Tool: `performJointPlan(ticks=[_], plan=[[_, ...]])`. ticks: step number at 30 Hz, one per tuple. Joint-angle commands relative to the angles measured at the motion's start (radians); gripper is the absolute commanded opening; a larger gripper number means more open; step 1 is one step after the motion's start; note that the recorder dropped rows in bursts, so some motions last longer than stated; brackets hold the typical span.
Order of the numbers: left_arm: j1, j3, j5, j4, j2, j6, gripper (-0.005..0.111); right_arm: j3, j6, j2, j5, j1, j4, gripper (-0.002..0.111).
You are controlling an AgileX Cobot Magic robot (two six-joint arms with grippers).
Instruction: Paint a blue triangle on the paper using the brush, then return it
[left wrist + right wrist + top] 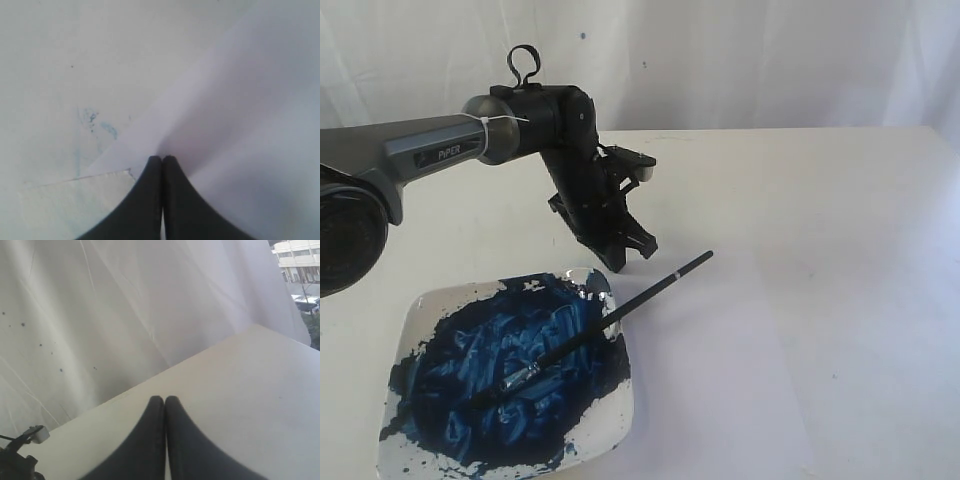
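The brush (625, 308) lies slanted across the white plate (420, 305), its bristles in the dark blue paint (510, 380) and its black handle sticking out past the rim. My left gripper (632, 252) hangs shut and empty just behind the handle's far end, apart from it. In the left wrist view the shut left gripper (162, 159) hovers at the edge of the plain white paper (240, 100). That paper (790, 340) lies right of the plate. No blue triangle shows on it. My right gripper (164, 399) is shut on nothing, above bare tabletop.
Faint blue smudges (92, 120) mark the tabletop beside the paper, near a pale flat strip (75, 200). A white curtain (125, 305) hangs behind the table's far edge. The left arm's grey link (410, 150) reaches in from the left.
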Motion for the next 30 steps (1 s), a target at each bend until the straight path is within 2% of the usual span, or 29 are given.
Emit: performJointPlan(ticks=[1, 9, 13, 18, 21, 25, 28, 30], plan=[[-0.001, -0.002, 0.020, -0.007, 0.010, 0.003, 0.000, 0.005, 0.070, -0.006, -0.035, 0.026, -0.007, 0.000], [-0.001, -0.002, 0.018, -0.007, 0.010, 0.003, 0.000, 0.005, 0.228, -0.006, -0.074, 0.161, -0.007, 0.000], [-0.001, -0.002, 0.016, -0.007, 0.010, 0.003, 0.000, 0.005, 0.301, 0.083, -0.107, 0.215, -0.007, 0.000], [-0.001, -0.002, -0.001, -0.007, 0.010, 0.003, 0.000, 0.003, 0.329, 0.253, -0.243, 0.281, -0.013, 0.000], [-0.001, -0.002, -0.001, -0.007, 0.010, 0.003, 0.000, -0.088, 0.329, 0.396, -0.243, 0.327, -0.103, 0.000], [-0.001, -0.002, -0.001, -0.007, 0.010, 0.003, 0.000, -0.277, 0.329, 0.628, -0.156, 0.385, -0.255, 0.000], [-0.001, -0.002, -0.007, -0.007, 0.010, 0.003, 0.000, -0.382, 0.329, 0.831, -0.099, 0.401, -0.271, 0.000], [-0.001, -0.002, -0.019, -0.007, 0.010, 0.003, 0.000, -0.427, 0.329, 0.981, -0.132, 0.401, -0.271, 0.000]])
